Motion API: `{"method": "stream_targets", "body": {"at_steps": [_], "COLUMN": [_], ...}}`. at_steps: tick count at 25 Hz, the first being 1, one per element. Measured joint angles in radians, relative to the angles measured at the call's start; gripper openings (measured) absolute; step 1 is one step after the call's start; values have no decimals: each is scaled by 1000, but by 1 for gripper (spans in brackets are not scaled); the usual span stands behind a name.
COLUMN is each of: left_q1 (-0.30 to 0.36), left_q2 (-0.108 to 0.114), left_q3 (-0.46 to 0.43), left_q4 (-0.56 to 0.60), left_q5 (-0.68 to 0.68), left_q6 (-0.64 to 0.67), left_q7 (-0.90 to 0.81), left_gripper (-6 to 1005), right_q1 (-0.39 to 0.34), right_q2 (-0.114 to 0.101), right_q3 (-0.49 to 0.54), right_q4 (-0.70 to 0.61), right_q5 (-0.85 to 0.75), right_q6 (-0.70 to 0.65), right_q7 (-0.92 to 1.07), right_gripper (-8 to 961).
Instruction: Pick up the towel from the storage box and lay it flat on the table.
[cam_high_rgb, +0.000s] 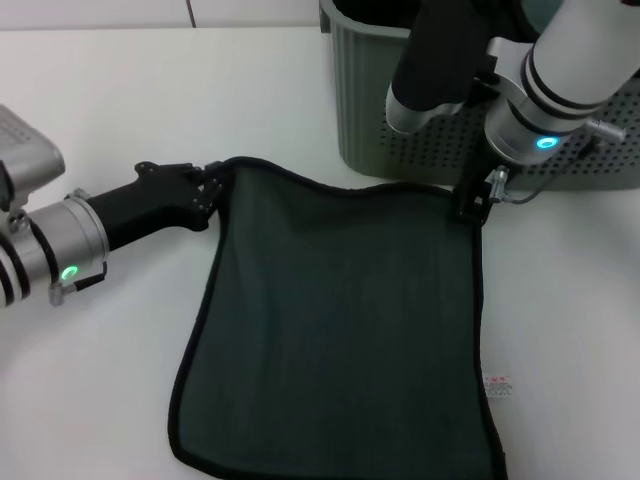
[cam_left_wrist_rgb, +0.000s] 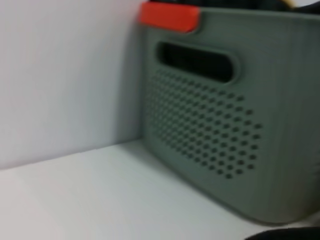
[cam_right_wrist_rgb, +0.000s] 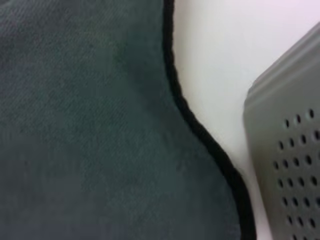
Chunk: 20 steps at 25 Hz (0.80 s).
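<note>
We see the towel (cam_high_rgb: 345, 330) spread dark side up on the white tabletop (cam_high_rgb: 110, 380), its black edging running round it, with the near edge passing out of the head view. It lies in front of the grey-green storage box (cam_high_rgb: 370, 120), outside it, its far edge just beside the box's perforated wall.

Our left tool (cam_high_rgb: 212, 188) lies low over the tabletop at the towel's far left corner, and its black fingers are closed on that corner. Our right tool (cam_high_rgb: 470, 205) points down at the far right corner, just in front of the box; it appears to be letting go of the edging there, though the fingertips are partly hidden by the arm.

From the left wrist we see the box's side with its rows of holes, a handle slot (cam_left_wrist_rgb: 195, 61) and an orange-red piece (cam_left_wrist_rgb: 169, 16) at the rim. From the right wrist we see the towel's dark face (cam_right_wrist_rgb: 90, 130), its curving black edge, and a corner of the box beside it.

A small white label (cam_high_rgb: 497, 384) lies on the tabletop, touching the towel's right edge.
</note>
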<state>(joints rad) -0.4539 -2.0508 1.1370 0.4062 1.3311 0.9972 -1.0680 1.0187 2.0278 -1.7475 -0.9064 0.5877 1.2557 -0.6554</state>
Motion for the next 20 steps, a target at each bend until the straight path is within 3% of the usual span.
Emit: {"method": "stream_targets", "body": {"at_steps": [1,4,6,9,12,17,20], "left_q1": [-2,-1,2,37,86,188,243], "left_q2": [-1,-4,-5,-12,-14,-5,5], "left_q3": [0,-1,-2,-8,-7,-10,-11], "left_q4": [0,1,2,37,86,151,187], "left_q5": [0,1,1,1,1,-22,-36], "left_q6": [-11,-21,-21,-16,20,158,341], "left_q7": [-12,-31,-33,-34,-52,-62,-16], "left_gripper": [34,37,108,215,423,616,737], "right_q1": [-11,-66,-123,-165,-237,-410,-535], "right_q2": [0,0,0,0,0,0,-2], "right_q3": [0,-1,-4,-4,-2,0,33], "right_q4": [-18,-117,-226,-313,-456,-683,-775], "right_q5": [-1,-22,-50,-57,-51,76,230], "right_q6": [-1,-1,15,31,40,-17,-53], "right_q7": [3,15,19,21,2,-123,-277], "right_gripper": [136,272,362,425,487,592,800]}}
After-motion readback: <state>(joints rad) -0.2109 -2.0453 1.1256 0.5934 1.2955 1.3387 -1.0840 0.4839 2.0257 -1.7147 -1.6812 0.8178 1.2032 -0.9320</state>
